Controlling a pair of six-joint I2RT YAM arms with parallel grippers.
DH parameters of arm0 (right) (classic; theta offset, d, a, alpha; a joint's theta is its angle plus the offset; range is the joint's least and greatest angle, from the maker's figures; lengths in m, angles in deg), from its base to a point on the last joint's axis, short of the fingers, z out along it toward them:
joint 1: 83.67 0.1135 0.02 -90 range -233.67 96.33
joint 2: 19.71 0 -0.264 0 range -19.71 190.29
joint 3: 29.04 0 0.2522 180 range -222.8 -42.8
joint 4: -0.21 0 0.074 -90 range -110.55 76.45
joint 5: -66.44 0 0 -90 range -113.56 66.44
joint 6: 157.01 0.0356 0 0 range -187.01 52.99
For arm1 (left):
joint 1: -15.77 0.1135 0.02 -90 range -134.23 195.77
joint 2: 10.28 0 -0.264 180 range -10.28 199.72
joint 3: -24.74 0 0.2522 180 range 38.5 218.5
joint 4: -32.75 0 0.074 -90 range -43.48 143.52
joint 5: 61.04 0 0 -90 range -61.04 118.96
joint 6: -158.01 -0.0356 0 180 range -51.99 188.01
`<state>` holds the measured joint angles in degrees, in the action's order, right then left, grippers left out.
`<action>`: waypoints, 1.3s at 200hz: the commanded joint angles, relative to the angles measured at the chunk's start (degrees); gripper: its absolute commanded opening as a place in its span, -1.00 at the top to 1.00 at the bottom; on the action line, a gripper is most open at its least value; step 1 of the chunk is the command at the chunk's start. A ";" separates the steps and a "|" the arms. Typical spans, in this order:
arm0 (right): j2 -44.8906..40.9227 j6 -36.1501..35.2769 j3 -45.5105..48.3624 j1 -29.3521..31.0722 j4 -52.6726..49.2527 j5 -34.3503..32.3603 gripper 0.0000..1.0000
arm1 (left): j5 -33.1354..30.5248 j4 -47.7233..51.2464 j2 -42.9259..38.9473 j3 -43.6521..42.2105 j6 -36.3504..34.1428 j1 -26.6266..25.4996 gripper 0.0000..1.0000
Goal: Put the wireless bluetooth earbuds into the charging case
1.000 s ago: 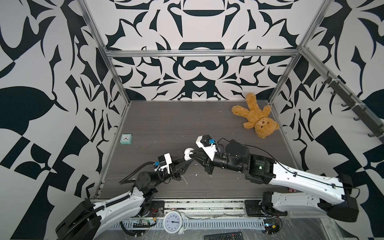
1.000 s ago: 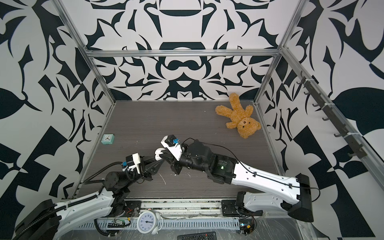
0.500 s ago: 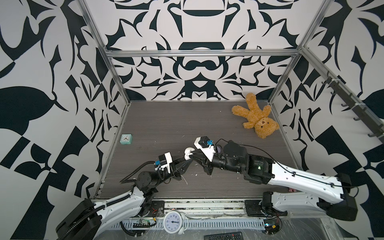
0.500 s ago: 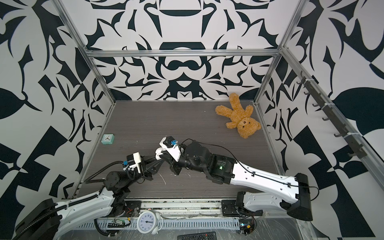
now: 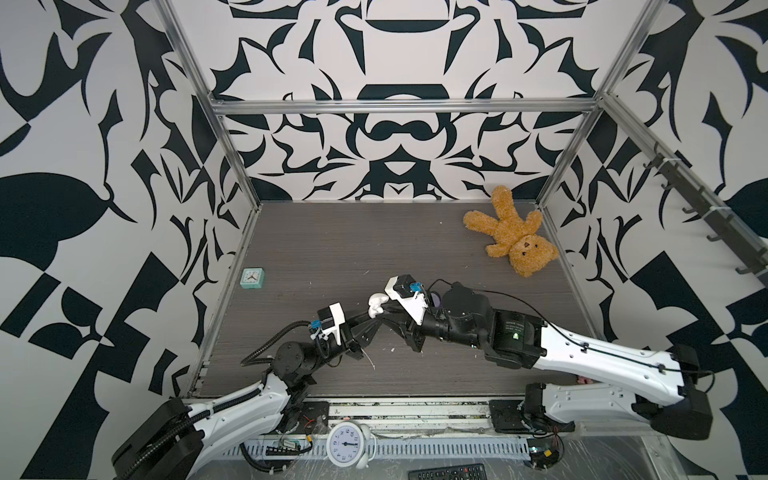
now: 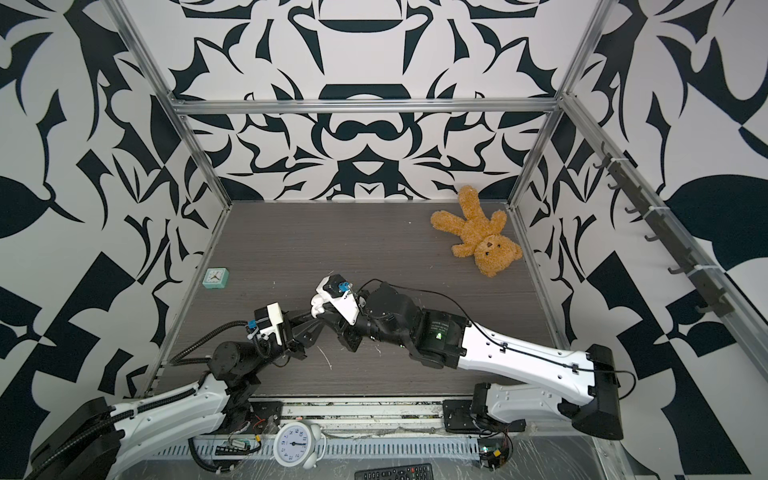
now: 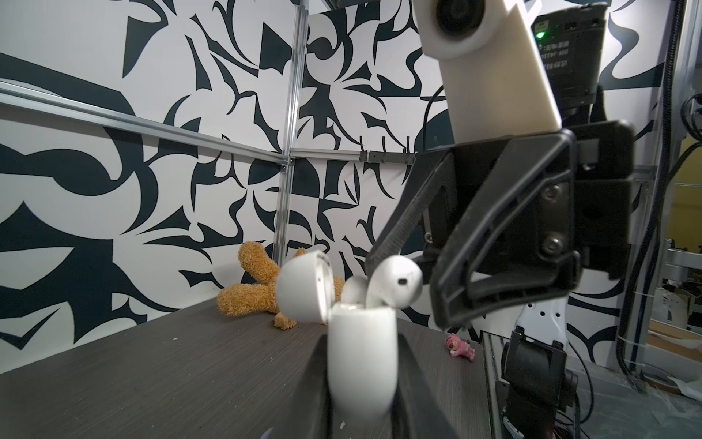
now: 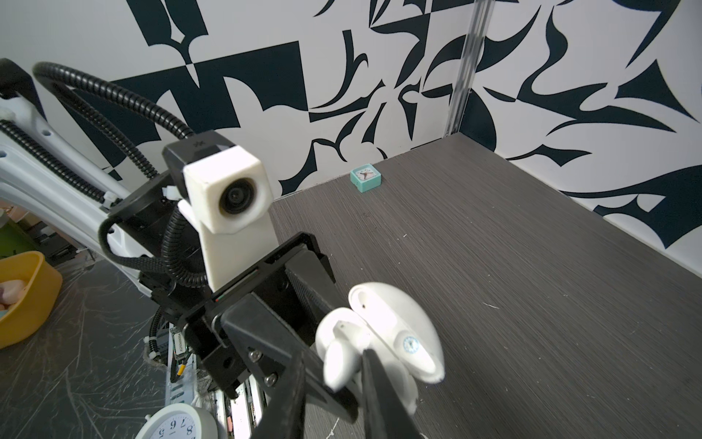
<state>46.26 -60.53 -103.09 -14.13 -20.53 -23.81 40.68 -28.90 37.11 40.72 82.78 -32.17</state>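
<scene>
My left gripper [image 7: 361, 380] is shut on the lower half of a white charging case [image 7: 361, 353], held upright above the table with its lid [image 7: 304, 289] hinged open. One white earbud [image 7: 395, 283] stands stem-down in the case's mouth, its head still above the rim. A second white earbud [image 7: 355, 290] sits lower beside it. My right gripper [image 8: 332, 355] straddles the raised earbud [image 8: 340, 365], with a narrow gap showing at one finger. In both top views the case [image 5: 376, 305] [image 6: 318, 305] sits where the left gripper [image 5: 370, 322] and right gripper [image 5: 384, 311] meet.
A brown teddy bear [image 5: 509, 237] lies at the back right. A small teal clock [image 5: 252, 277] sits by the left wall. A pink toy [image 7: 461, 346] lies near the right arm's base. Part of a purple object [image 5: 435, 297] shows behind my right wrist. White flecks dot the table.
Both grippers have stayed almost still with the case. The right jaws, tight on the earbud before, now stand a little apart around it.
</scene>
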 commanded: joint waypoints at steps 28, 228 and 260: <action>0.25 0.82 -1.08 0.64 -5.74 0.41 0.42 | -0.85 -6.23 -0.38 2.35 0.09 0.13 1.00; 2.05 1.99 -4.36 2.70 -6.56 1.75 0.37 | 0.58 -6.23 1.29 2.77 -0.09 0.13 1.00; 2.14 1.92 -4.99 3.09 -7.16 1.10 0.36 | 0.40 -6.23 1.03 2.53 -0.17 0.13 1.00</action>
<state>47.51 -59.39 -106.61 -12.74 -25.32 -24.95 40.97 -30.74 38.43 40.74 82.60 -32.13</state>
